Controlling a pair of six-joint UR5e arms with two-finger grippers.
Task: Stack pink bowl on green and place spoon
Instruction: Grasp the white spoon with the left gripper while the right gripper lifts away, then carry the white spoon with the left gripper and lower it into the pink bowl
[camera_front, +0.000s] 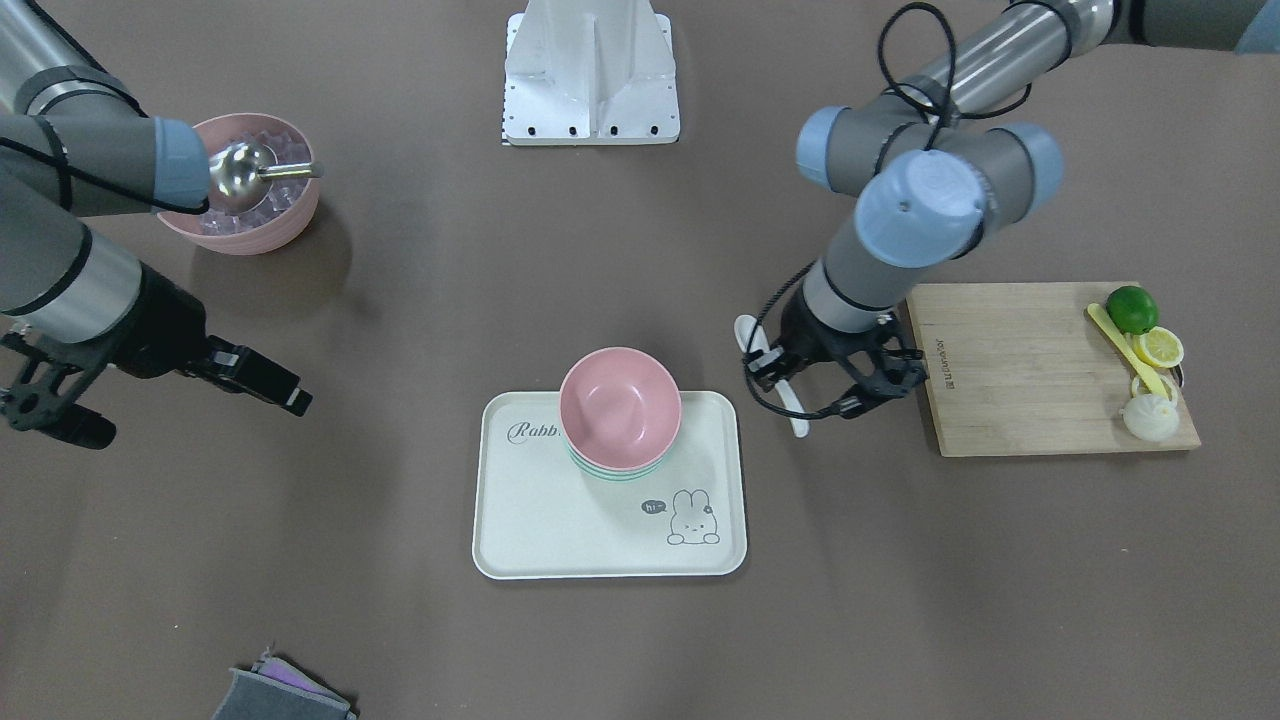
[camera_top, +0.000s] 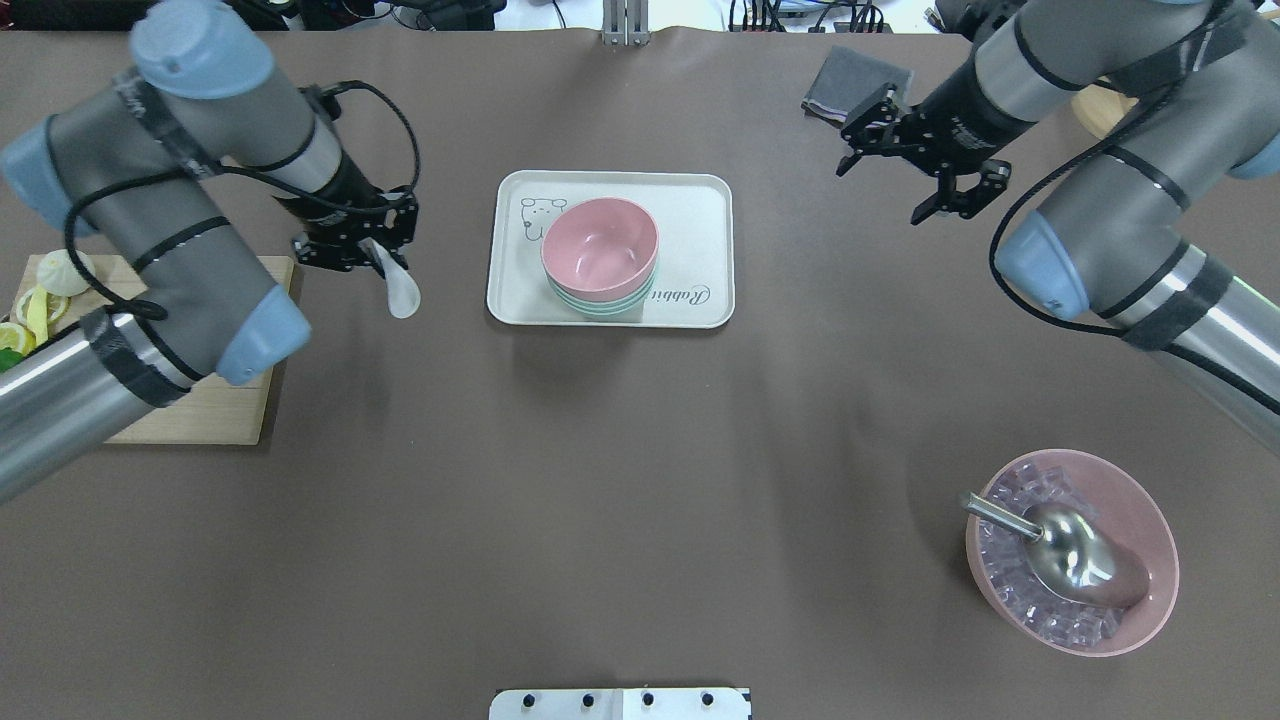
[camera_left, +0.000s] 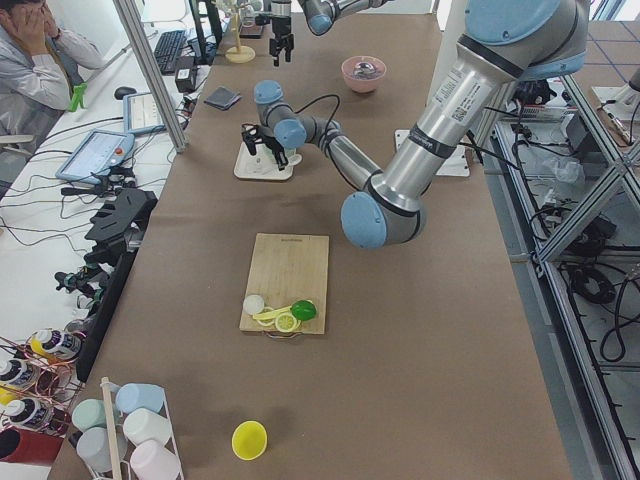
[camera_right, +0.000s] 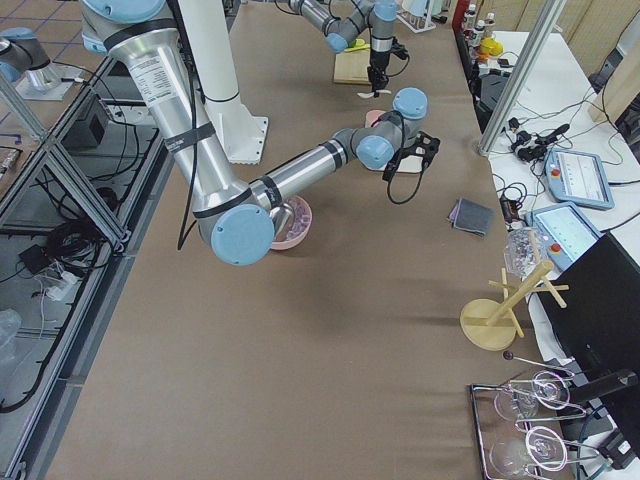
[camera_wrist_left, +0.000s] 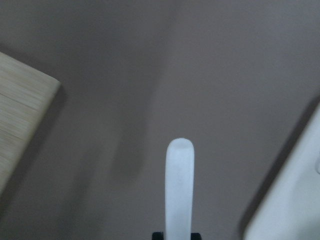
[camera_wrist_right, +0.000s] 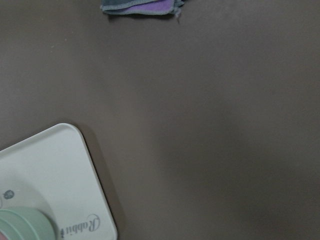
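The pink bowl (camera_top: 600, 245) sits nested on the green bowl (camera_top: 590, 305) on the white rabbit tray (camera_top: 700, 210); the stack also shows in the front view (camera_front: 620, 405). My left gripper (camera_top: 365, 250) is shut on a white spoon (camera_top: 400, 290) and holds it above the table between the cutting board and the tray. The spoon (camera_wrist_left: 179, 190) shows in the left wrist view, with the tray's edge (camera_wrist_left: 295, 200) at the right. My right gripper (camera_top: 880, 192) is open and empty, raised to the tray's right.
A second pink bowl (camera_top: 1070, 550) with ice cubes and a metal scoop stands near the robot's right. A wooden cutting board (camera_front: 1040, 365) carries a lime and lemon pieces. A folded grey cloth (camera_top: 855, 85) lies at the far edge.
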